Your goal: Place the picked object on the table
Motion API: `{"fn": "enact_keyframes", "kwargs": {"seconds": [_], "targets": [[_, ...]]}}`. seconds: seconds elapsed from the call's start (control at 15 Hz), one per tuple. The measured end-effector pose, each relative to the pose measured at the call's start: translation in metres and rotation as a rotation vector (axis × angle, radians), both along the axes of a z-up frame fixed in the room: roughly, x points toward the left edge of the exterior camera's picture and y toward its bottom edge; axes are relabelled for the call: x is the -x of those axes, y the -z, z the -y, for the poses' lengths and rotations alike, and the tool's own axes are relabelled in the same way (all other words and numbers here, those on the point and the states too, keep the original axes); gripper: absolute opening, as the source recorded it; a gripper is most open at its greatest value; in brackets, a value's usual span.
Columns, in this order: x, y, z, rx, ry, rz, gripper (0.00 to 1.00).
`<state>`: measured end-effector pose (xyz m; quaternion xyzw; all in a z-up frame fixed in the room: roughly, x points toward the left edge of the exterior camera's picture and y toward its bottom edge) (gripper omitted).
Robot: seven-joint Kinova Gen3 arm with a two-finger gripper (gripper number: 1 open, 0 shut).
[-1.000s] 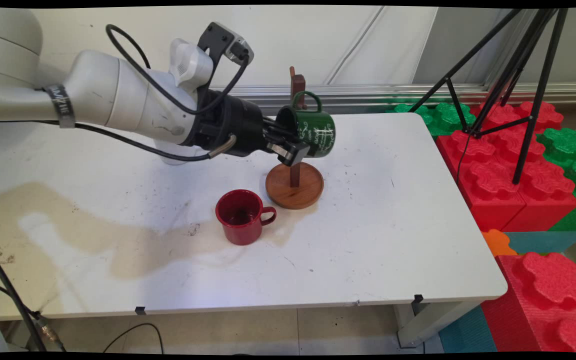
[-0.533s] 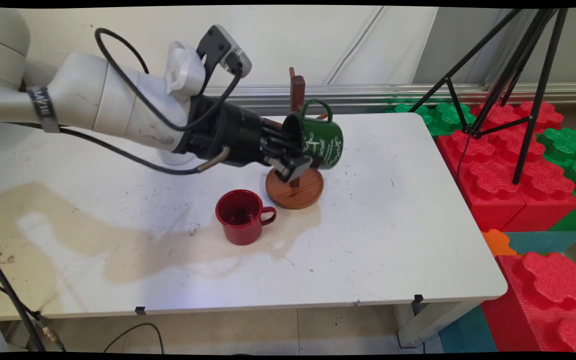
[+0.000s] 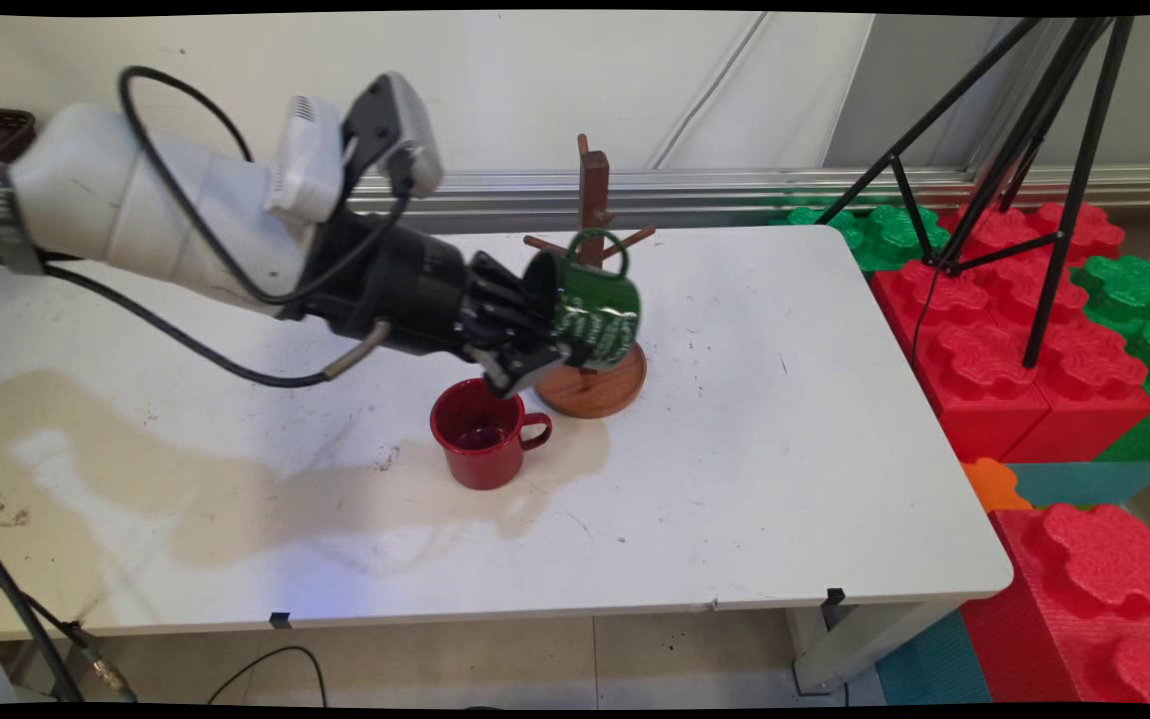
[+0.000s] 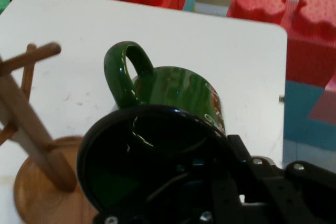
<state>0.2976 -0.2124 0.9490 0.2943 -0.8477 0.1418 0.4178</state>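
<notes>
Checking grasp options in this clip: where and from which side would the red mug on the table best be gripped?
A judgement: the red mug stands upright with its mouth open upward and its handle toward the picture's right. Come from above and pinch the rim's left wall, one finger inside. That side is free of the handle, though the gripper, shut on the green mug, hangs just above.

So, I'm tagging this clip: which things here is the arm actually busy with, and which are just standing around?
In hand:
- gripper, shut on the green mug's rim
- green mug, held tipped on its side, off the table, handle up

Standing around:
- wooden mug tree, right beside the green mug
- red mug, upright, just below the gripper
- red and green foam blocks
- black tripod
</notes>
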Motion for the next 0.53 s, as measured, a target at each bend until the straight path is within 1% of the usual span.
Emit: {"fn": "enact_keyframes", "kwargs": {"seconds": [0.13, 0.27, 0.4, 0.53], "targets": [[-0.013, -0.002, -0.004, 0.007, 0.009, 0.033, 0.00], [-0.033, -0.003, -0.010, 0.010, 0.020, 0.083, 0.00], [-0.064, -0.005, -0.017, 0.013, 0.027, 0.155, 0.00], [-0.076, -0.007, -0.017, 0.014, 0.026, 0.185, 0.00]]}}
